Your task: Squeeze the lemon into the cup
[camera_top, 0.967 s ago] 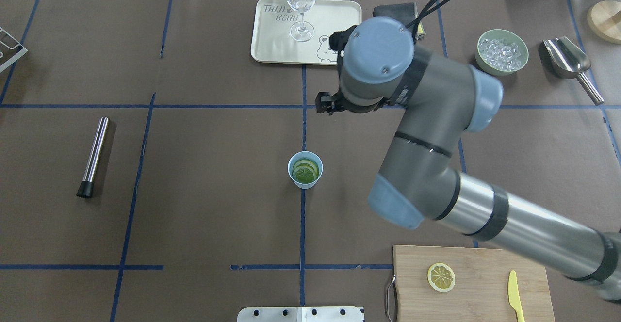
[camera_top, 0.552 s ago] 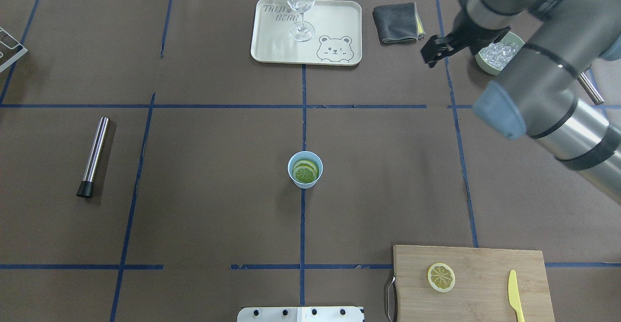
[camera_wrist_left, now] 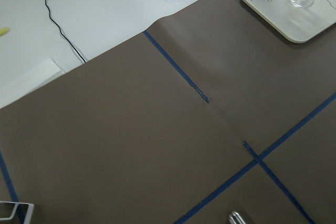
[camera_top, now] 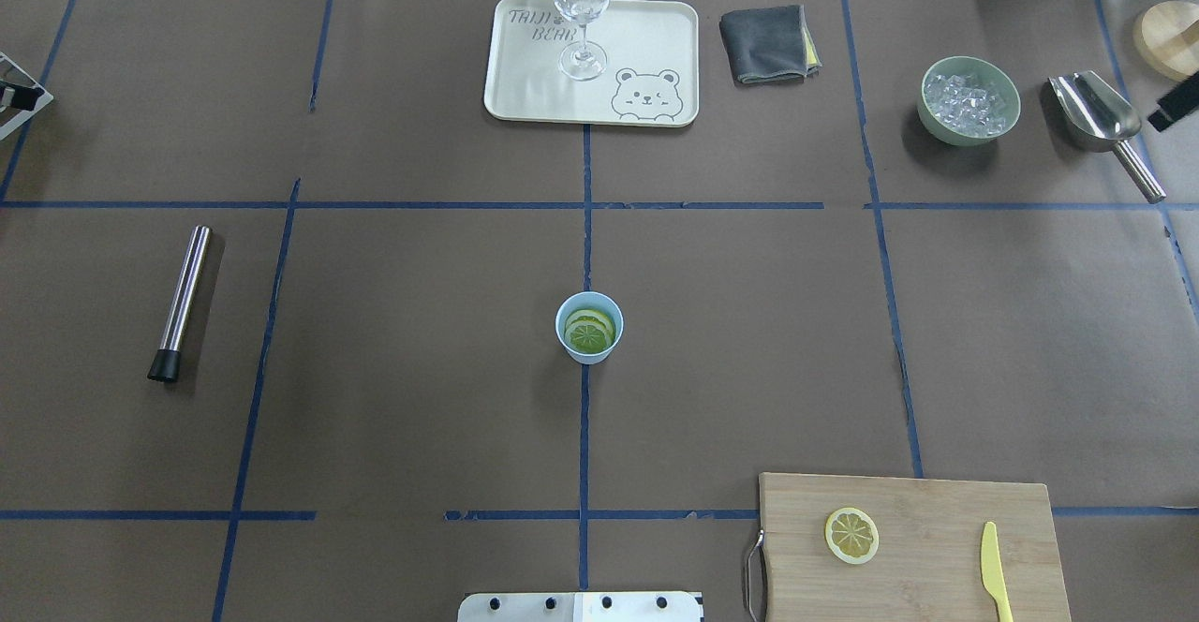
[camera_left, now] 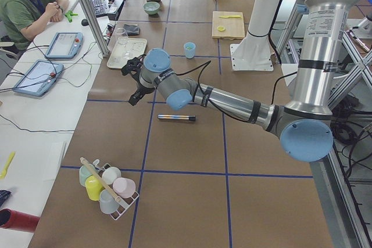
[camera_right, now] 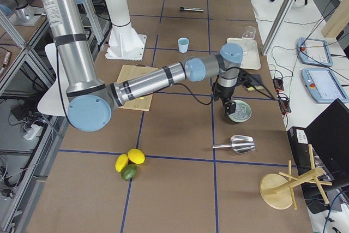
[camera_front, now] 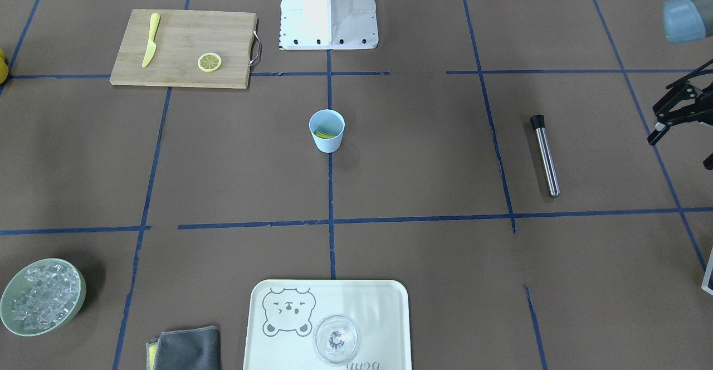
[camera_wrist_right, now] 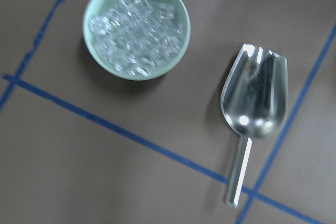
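The light-blue cup (camera_top: 560,320) stands at the table's centre, with lemon slices (camera_top: 590,332) lying flat inside it. Another lemon slice (camera_top: 851,535) rests on the wooden cutting board (camera_top: 937,510) at the near right. Neither gripper is close to the cup. My left gripper (camera_front: 682,147) hovers far off on my left side, beyond the steel rod, with its fingers spread open and empty. My right gripper (camera_right: 230,110) hangs near the metal scoop and the bowl of ice. Only a black tip of it (camera_top: 1176,104) shows at the overhead view's right edge, but it is open.
A yellow knife (camera_top: 995,570) lies on the board. At the back are a tray (camera_top: 525,88) with a clear glass (camera_top: 582,4), a grey cloth (camera_top: 763,41), the green ice bowl (camera_top: 969,99) and a metal scoop (camera_top: 1101,121). A steel rod (camera_top: 181,302) lies left. A person (camera_left: 29,4) sits beyond.
My right arm has swung from above the table's middle to the far right, almost out of the overhead view. The cup and the lemon slices have not moved.
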Action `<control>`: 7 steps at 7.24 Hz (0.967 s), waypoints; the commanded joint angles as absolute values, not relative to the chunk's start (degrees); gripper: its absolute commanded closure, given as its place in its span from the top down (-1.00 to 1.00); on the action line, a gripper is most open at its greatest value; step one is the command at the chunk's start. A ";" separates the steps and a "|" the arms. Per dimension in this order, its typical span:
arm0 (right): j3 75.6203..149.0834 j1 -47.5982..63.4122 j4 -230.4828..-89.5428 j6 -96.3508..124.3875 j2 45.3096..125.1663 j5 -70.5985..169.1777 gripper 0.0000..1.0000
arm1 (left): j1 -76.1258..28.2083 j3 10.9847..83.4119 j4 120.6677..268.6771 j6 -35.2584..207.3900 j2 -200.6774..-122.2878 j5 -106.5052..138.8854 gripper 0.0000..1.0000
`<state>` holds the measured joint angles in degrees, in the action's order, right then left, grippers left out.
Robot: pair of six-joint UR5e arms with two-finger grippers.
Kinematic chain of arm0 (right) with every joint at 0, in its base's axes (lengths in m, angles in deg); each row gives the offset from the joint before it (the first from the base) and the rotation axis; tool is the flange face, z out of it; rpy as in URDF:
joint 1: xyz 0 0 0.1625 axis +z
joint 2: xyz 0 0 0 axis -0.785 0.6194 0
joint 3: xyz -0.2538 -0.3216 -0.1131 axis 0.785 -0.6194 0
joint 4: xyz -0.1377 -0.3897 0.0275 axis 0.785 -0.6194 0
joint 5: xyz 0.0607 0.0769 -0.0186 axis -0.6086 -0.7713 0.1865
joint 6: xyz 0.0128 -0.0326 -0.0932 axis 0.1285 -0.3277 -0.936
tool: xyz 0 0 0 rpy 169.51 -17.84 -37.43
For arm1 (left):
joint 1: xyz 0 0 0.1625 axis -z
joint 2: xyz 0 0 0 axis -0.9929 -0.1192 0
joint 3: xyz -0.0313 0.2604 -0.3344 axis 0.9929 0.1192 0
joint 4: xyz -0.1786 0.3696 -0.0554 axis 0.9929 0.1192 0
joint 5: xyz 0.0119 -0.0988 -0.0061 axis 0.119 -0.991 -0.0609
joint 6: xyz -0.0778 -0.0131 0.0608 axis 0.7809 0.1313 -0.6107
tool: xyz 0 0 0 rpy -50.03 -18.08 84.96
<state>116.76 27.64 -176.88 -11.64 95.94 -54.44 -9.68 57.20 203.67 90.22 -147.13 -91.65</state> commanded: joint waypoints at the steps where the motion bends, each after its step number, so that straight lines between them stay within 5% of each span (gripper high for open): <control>1: 112.81 34.20 -160.96 -14.27 109.52 -55.99 1.00 | -16.24 57.57 204.42 98.90 -146.03 -86.56 1.00; 2: 112.52 34.84 -161.83 -10.95 110.00 -57.05 1.00 | -18.44 57.57 204.69 101.63 -145.41 -82.73 0.98; 4: 114.00 35.20 -169.26 -10.22 108.00 -57.68 1.00 | -23.63 56.43 209.50 110.68 -142.88 -78.66 0.63; 7: 113.93 35.20 -170.54 -10.39 107.89 -56.89 1.00 | -33.02 51.78 215.24 118.09 -141.97 -68.22 0.63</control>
<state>113.90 35.17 -170.18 -10.34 107.91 -56.96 -29.07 53.58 214.10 116.05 -141.98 -72.28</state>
